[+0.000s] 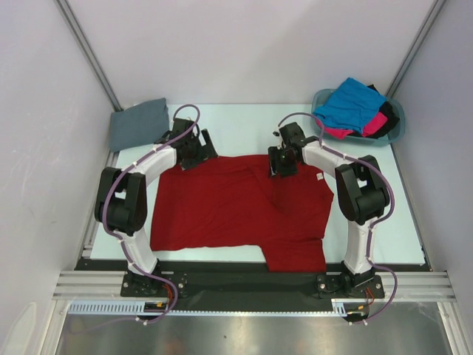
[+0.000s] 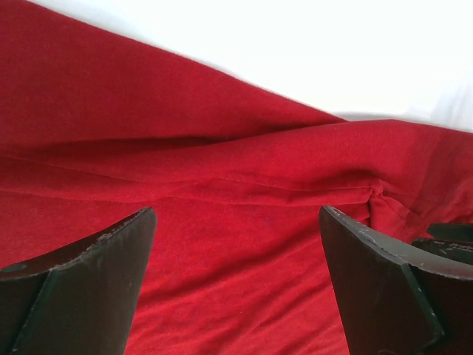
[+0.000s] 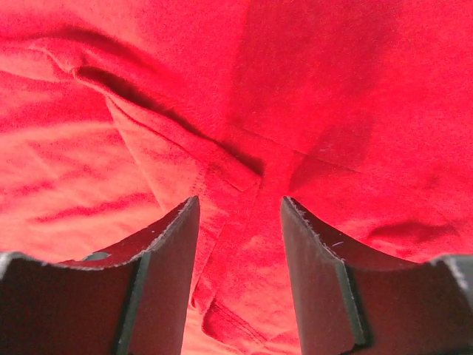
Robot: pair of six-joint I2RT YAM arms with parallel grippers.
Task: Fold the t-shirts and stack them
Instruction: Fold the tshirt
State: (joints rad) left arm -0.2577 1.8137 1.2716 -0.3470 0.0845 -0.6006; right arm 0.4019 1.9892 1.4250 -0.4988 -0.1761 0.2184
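Note:
A deep red t-shirt (image 1: 236,211) lies spread flat across the middle of the table, with a sleeve hanging toward the near edge. My left gripper (image 1: 194,153) hovers over its far left edge, jaws wide open, and only red cloth (image 2: 236,148) shows below them. Over the shirt's far middle, my right gripper (image 1: 283,166) stands open about half way. A stitched hem fold (image 3: 233,174) lies between its fingers (image 3: 166,244), which are not pinching it. A folded slate grey t-shirt (image 1: 139,123) rests at the back left corner.
A teal basket (image 1: 400,118) at the back right holds a bright blue t-shirt (image 1: 351,103) on top of a hot pink one (image 1: 374,123) and a black one (image 1: 386,120). White walls close in on three sides. The arms' bases stand on a dark rail at the near edge.

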